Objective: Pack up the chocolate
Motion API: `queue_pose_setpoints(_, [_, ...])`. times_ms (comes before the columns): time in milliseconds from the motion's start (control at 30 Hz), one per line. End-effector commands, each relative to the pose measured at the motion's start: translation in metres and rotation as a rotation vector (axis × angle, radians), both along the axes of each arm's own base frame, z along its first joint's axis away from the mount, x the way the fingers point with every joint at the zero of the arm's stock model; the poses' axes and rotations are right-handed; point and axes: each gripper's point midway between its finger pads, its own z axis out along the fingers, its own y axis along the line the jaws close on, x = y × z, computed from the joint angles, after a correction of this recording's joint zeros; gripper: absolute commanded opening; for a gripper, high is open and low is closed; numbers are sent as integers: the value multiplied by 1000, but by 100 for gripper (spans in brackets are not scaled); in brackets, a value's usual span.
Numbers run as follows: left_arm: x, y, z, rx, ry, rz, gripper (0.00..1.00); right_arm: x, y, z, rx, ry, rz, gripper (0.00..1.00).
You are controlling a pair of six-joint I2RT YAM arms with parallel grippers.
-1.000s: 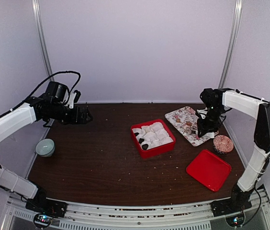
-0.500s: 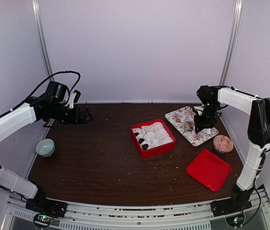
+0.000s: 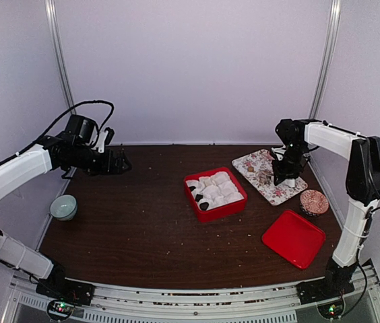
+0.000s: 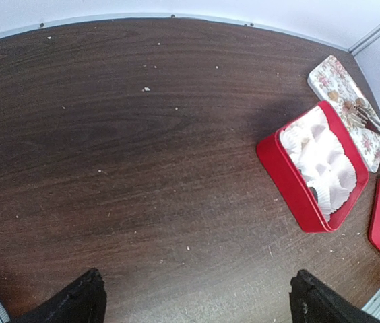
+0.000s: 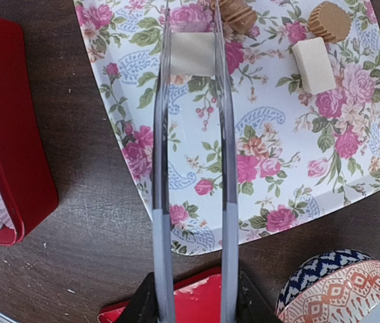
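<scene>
Right gripper (image 5: 197,303) has shifted from floral tray's (image 5: 277,175) near edge to mid-tray, clamped on metal tongs (image 5: 162,168). Tong tips now reach past pale chocolate square (image 5: 191,54) on tray; squeeze unclear. Pick looks imminent. Dark chocolates (image 3: 200,200) already in red box (image 3: 225,210). Left gripper (image 4: 197,303) spread wide, empty, unmoved.

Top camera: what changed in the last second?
The right gripper slid its tongs farther out and slightly left, further over the floral tray; the tips now reach past a pale chocolate square. No pickup or release visible. The left gripper, red box and lid stayed put.
</scene>
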Motion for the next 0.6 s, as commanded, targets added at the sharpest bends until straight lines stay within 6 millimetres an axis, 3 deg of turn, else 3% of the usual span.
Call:
queue_pose_setpoints(0, [12,-5,18,-38,-55,-3,98,-3,2,29,27,-62,-6,29])
queue_pose_setpoints(300, [4,-5,15,-52,-53,-13,98,-19,21,74,121,-150,-13,28])
queue_pose_setpoints(567, [-5,-1,15,-52,-61,-14,98,-40,68,103,215,-211,81,28])
